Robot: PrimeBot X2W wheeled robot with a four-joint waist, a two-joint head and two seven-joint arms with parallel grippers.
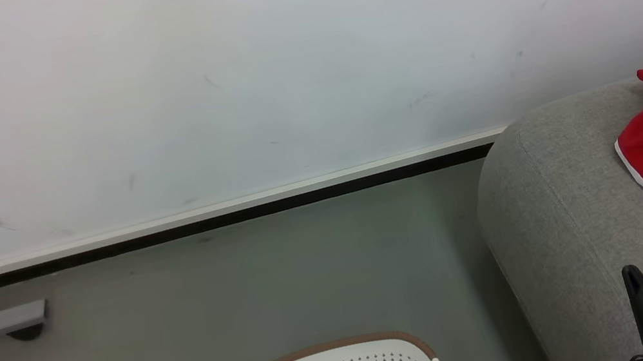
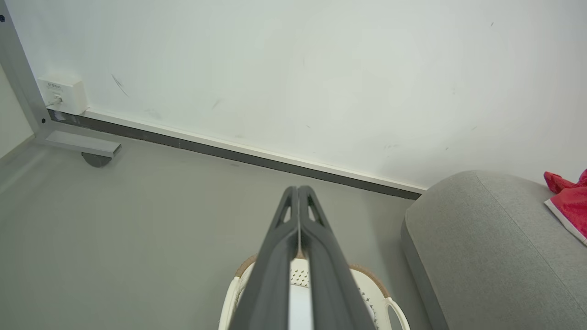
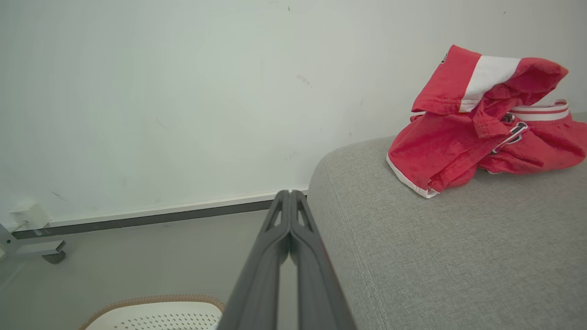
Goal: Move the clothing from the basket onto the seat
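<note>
I'm holding my left gripper clenched tight, fingers pressing together on nothing, hovering to the left of the basket on the grey floor. My right gripper is pinching closed too, empty, pointing along the edge of the seat. The clothing is lying in a crumpled red heap on that seat, well apart from both grippers, near the white wall.

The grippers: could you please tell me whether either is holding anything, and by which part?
Nothing: the left gripper and right gripper are shut empty; the red clothing lies on the seat.
</note>
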